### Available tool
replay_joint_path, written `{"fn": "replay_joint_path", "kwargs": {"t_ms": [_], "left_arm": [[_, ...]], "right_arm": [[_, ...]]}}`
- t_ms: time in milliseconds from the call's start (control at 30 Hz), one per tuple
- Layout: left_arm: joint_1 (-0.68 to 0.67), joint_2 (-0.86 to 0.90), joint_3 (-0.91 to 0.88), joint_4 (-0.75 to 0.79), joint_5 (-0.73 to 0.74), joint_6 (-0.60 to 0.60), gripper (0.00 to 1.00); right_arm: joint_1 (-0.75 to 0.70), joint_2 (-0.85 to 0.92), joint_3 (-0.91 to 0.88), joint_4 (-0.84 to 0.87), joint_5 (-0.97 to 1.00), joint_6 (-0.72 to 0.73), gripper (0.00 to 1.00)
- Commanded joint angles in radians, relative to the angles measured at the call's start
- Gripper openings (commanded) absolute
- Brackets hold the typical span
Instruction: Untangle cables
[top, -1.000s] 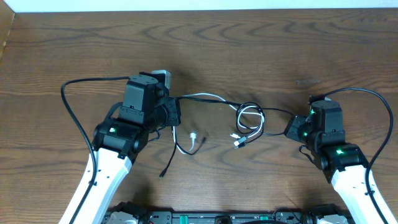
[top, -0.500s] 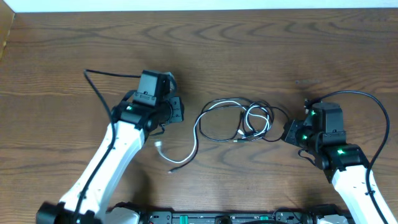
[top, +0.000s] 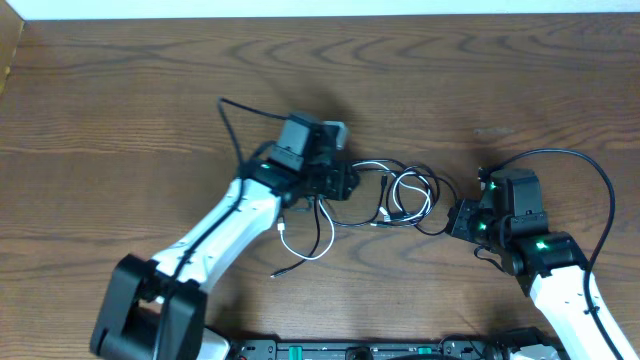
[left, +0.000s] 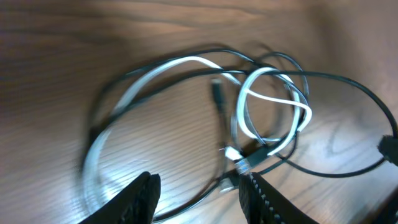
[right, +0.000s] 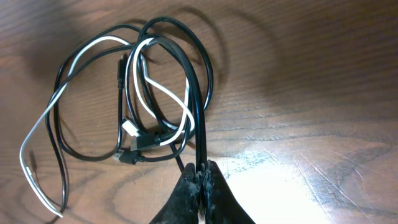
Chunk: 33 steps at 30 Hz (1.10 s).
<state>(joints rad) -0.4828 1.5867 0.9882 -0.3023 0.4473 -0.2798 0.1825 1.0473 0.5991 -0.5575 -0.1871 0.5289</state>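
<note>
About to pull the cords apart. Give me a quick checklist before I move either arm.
1. Hold: right gripper shut on thin black cable: ok.
2. Ready: left gripper open: ok.
3. Position: left gripper above the tangle: ok.
4. Separation: thin white cable free of the black one: not ok, loops interlaced.
5. Cable lying between left fingers: cannot tell.
</note>
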Motion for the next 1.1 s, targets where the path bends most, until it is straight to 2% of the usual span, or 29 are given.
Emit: {"fn": "replay_joint_path", "kwargs": {"t_ms": [0, 567, 767, 1067], "left_arm": [[-0.063, 0.065, -0.012, 0.059, 0.024, 0.021, 0.46], [-0.204, 0.285, -0.012, 0.422, -0.028, 0.02, 0.46], [-0.213, 0.305, -0.012, 0.455, -0.145, 0.017, 0.47], [-0.233, 0.305, -0.012, 0.495, -0.155, 0.017, 0.47]], "right_arm": [[0.008, 0.0, -0.005, -0.003, 0.001, -0.01, 0.01], [0.008, 0.0, -0.005, -0.011, 0.001, -0.009, 0.01], [0.008, 0.0, -0.005, -0.011, 0.001, -0.009, 0.01], [0.008, 0.0, -0.005, -0.011, 0.001, -0.009, 0.01]]}}
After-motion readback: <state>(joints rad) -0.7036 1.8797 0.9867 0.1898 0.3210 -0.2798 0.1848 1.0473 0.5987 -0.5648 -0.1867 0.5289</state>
